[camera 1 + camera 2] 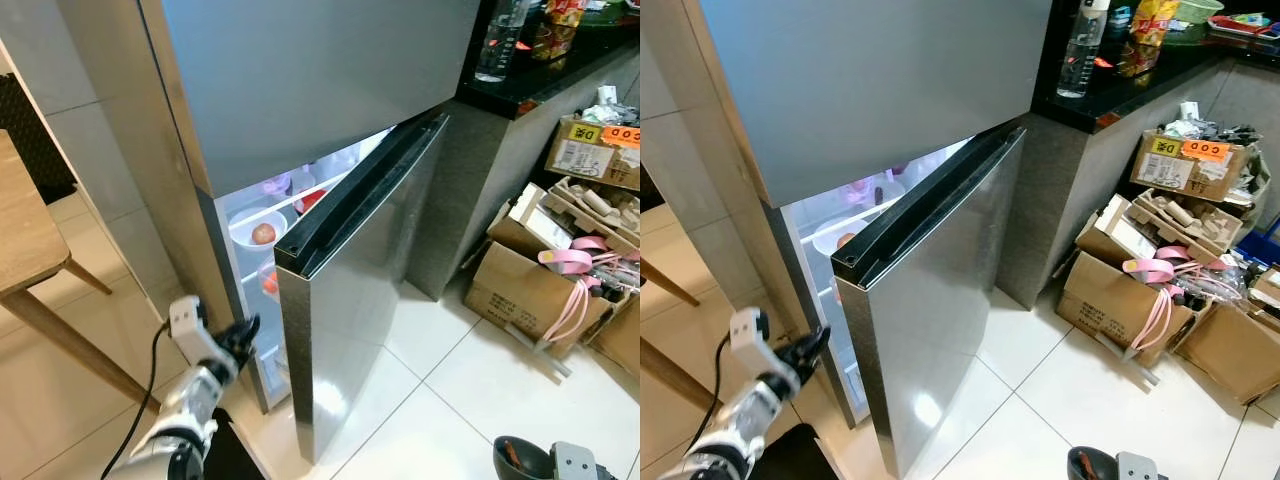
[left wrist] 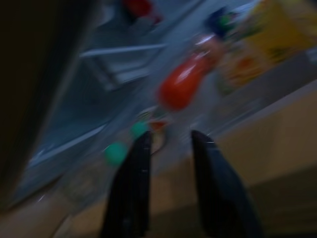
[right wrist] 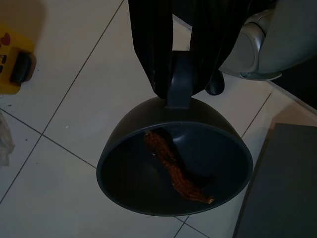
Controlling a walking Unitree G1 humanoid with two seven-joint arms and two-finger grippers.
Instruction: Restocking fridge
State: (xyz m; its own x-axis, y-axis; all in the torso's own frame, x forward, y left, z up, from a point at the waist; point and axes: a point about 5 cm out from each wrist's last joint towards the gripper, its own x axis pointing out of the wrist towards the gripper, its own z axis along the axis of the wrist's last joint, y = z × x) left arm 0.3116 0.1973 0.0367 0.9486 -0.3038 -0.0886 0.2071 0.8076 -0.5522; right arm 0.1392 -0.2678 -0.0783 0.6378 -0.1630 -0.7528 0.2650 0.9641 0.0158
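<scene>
The steel fridge's lower door (image 1: 350, 300) stands partly open. Inside, lit shelves hold a white bowl (image 1: 258, 228) with a red fruit. My left gripper (image 1: 243, 332) is open and hovers low at the gap by the fridge's left wall. Its blurred wrist view has the fingers (image 2: 131, 183) apart and empty before a red bottle (image 2: 184, 84) and green caps. My right gripper (image 3: 181, 64) is shut on the handle of a dark bowl (image 3: 148, 188) low over the floor. A reddish-brown strip of food (image 3: 176, 171) lies in that bowl.
A wooden table (image 1: 25, 230) stands at the left. Cardboard boxes (image 1: 520, 290) with pink straps and clutter crowd the floor at the right. A dark counter with a water bottle (image 1: 497, 40) is behind them. White tiles lie before the door.
</scene>
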